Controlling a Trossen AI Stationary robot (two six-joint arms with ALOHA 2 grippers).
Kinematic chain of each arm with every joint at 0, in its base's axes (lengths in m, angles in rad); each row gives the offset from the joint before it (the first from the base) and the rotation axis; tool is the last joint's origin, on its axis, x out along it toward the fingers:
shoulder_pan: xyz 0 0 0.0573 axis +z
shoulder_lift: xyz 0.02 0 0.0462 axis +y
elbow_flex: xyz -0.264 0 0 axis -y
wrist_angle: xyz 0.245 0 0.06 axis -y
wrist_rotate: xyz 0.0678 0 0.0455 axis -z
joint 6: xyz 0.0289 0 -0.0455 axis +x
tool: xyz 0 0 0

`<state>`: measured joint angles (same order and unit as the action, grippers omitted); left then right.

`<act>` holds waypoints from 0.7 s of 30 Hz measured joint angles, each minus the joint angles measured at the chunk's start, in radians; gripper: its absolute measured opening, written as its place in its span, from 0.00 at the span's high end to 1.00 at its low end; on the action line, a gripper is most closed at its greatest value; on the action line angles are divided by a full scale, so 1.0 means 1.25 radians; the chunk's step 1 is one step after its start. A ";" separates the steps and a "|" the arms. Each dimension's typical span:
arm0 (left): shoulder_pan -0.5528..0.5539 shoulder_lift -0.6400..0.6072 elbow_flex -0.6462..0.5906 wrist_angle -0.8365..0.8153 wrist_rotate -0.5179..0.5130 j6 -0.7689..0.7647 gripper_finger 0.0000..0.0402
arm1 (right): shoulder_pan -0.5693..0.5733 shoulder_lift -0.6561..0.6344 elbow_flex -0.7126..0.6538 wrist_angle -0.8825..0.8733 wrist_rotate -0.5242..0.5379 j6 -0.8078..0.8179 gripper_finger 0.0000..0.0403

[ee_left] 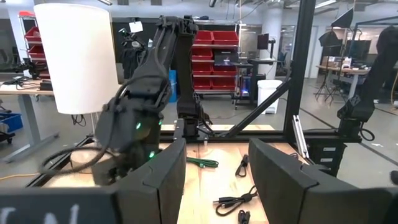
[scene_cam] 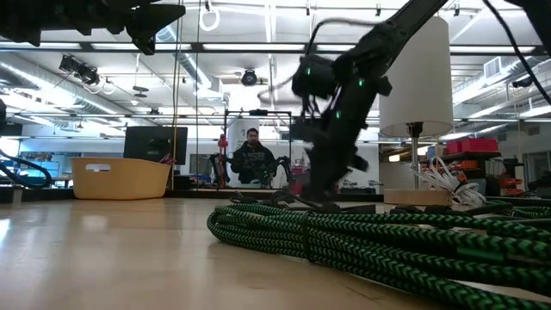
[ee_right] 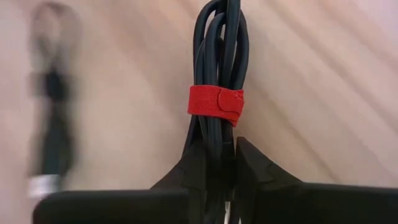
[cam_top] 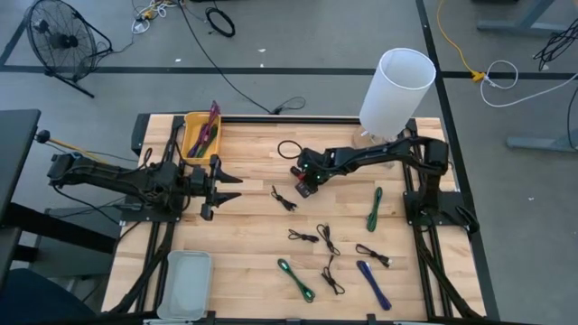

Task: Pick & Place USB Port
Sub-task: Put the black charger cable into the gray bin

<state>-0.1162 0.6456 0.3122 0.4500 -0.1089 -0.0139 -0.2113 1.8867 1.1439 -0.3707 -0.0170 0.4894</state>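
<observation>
Near the middle of the wooden counter [cam_top: 244, 226], the right gripper [ee_right: 216, 163] has its fingers [ee_right: 194, 163] pinched onto a black coiled cable [ee_right: 219, 50] bound with a red strap [ee_right: 216, 104]. The left gripper [cam_top: 219, 188] hangs beside the yellow bin [cam_top: 192, 135], fingers partly open and holding nothing

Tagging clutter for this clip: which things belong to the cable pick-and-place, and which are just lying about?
In the job:
- right hand, shut on black cable bundle with red strap
- yellow bin holding cables
- loose cables on the table

Lying about:
- white cylinder
- grey tray
- left hand, open, waiting
</observation>
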 joint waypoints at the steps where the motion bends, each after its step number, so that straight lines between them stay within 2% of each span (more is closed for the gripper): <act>1: 0.000 0.000 0.000 0.000 0.000 0.000 0.55 | 0.005 -0.018 0.000 0.017 -0.004 -0.012 0.90; 7: 0.000 0.000 0.000 0.000 0.000 0.000 0.55 | 0.048 -0.149 0.003 0.070 -0.005 -0.062 0.90; 13: 0.000 0.000 0.000 0.001 -0.002 0.000 0.55 | 0.123 -0.286 0.004 0.145 0.069 -0.146 0.90; 17: 0.000 0.000 0.000 0.001 -0.002 -0.001 0.55 | 0.186 -0.332 0.004 0.250 0.130 -0.242 0.90; 21: 0.000 0.000 0.000 0.006 -0.002 -0.001 0.55 | 0.240 -0.328 0.005 0.373 0.133 -0.356 0.90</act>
<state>-0.1162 0.6458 0.3122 0.4569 -0.1112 -0.0147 0.0892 1.4768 1.1503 0.0961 0.1496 0.0442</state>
